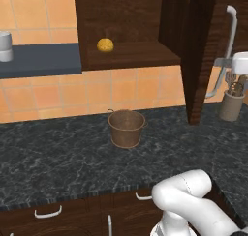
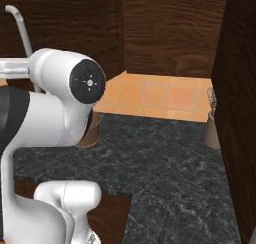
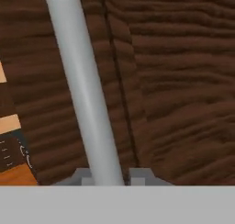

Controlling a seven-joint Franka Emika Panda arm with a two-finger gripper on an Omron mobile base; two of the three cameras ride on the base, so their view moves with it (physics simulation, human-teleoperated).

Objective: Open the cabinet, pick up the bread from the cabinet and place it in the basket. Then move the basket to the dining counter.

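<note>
From the left base camera, the cabinet (image 1: 140, 27) stands open — its door (image 1: 198, 56) is swung out edge-on toward the camera, with the silver bar handle (image 1: 227, 51) showing beyond it at the right. The bread (image 1: 105, 45) sits alone on the shelf, near its left end. The basket (image 1: 126, 128) stands upright on the black marbled counter (image 1: 58, 157), below the shelf and well apart from the bread; a beige utensil holder (image 1: 231, 104) stands by the door's far side. From the right base camera, the arm's dark joint fills the left; the handle (image 2: 20, 28) rises behind it, the basket (image 2: 91, 130) peeks out past the joint, and the door's dark face (image 2: 237, 113) shows at the upper left. From the hand camera, the handle (image 3: 85, 94) runs up from between the two fingertips (image 3: 80, 176), so the gripper (image 3: 106, 177) straddles the bar; whether it clamps or merely brackets it I cannot tell. Judgement: the opening step is at or near its end. Next move calls for letting go of the bar, backing clear of the door, then reaching into the shelf for the bread — the open door leaves a narrow approach.
</note>
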